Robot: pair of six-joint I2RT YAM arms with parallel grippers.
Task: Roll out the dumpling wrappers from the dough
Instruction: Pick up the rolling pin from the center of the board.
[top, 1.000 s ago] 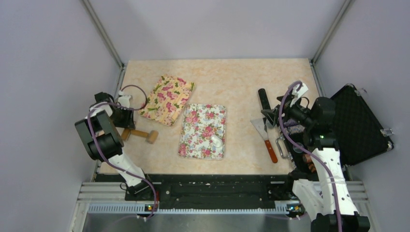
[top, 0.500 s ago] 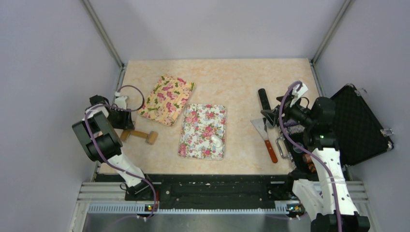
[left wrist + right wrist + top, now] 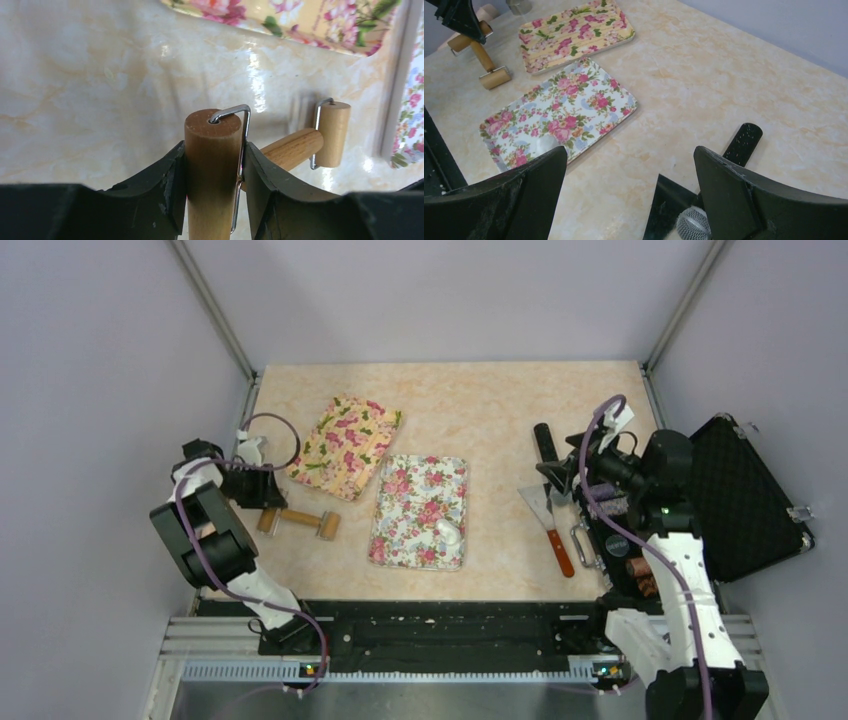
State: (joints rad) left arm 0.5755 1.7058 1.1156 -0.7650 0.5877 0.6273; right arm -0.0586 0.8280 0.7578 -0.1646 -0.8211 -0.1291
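Landmark: white floral tray (image 3: 400, 490), mid-bench (image 3: 480, 400).

- Dumpling wrapper (image 3: 447, 532): one small white piece lying on the tray, toward its near right corner. From the right wrist view it reads as a pale round patch (image 3: 547, 144), partly hidden behind a finger. Cannot tell how flat it is.
- Left tool (image 3: 260, 508): left of the tray, near the bench's left edge. Jaws partway closed, clamped on one barrel end of a small wooden roller (image 3: 295, 147); both pads (image 3: 167, 182) press the barrel's sides. The handle and second barrel point toward the tray. Cannot tell whether that end touches the bench.
- Yellow floral tray (image 3: 345, 445): just behind and left of the white tray, angled, edges nearly meeting.
- Right tool (image 3: 630, 160): right of the tray, jaws spread wide, nothing between them.
- Scraper (image 3: 537, 502): right of the tray, red handle toward the near edge, lying below the right tool.
- Black bar (image 3: 545, 445): behind the scraper.
- Open black case (image 3: 745, 495): far right of the tray, off the bench edge.
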